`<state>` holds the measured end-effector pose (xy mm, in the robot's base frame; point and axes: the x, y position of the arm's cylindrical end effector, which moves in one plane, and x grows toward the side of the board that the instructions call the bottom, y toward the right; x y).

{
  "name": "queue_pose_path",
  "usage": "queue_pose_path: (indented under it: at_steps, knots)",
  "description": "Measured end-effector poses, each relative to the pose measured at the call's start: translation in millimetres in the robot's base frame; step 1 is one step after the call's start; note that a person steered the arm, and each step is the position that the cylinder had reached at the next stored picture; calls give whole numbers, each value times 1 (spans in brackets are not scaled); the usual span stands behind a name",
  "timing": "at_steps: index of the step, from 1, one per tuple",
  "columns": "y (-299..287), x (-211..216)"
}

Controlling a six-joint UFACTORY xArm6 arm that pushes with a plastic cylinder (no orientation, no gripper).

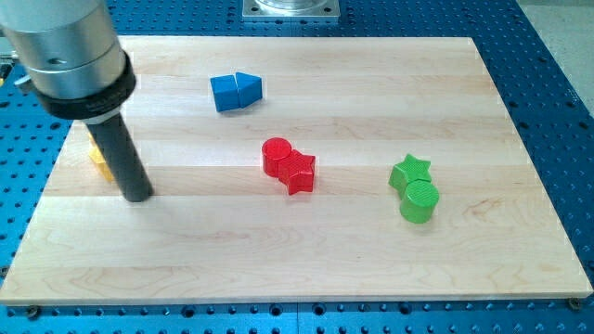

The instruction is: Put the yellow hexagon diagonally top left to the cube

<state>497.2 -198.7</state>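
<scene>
The yellow block [97, 160] lies near the board's left edge, mostly hidden behind my rod, so its shape cannot be made out. My tip [137, 196] rests on the board just right of and below it. The blue cube [224, 93] sits at the upper middle, touching a blue wedge-shaped block [249, 87] on its right. The yellow block is well to the left of and below the cube.
A red cylinder [276, 154] touches a red star [299, 172] at the board's centre. A green star [409, 172] touches a green cylinder [419, 200] at the right. The wooden board [371, 269] lies on a blue perforated table.
</scene>
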Motion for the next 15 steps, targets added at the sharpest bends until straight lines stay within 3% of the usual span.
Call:
queue_pose_path:
  at_steps: [2, 3, 4, 5, 6, 7, 9, 10, 12, 13, 14, 15]
  knots:
    - [-11, -89]
    - [-7, -62]
    - [-40, -50]
    - [-41, -113]
    - [-7, -176]
    - [-4, -204]
    - [73, -218]
    - [17, -214]
    - [10, -228]
    - [23, -161]
    - [-15, -76]
    - [-94, -90]
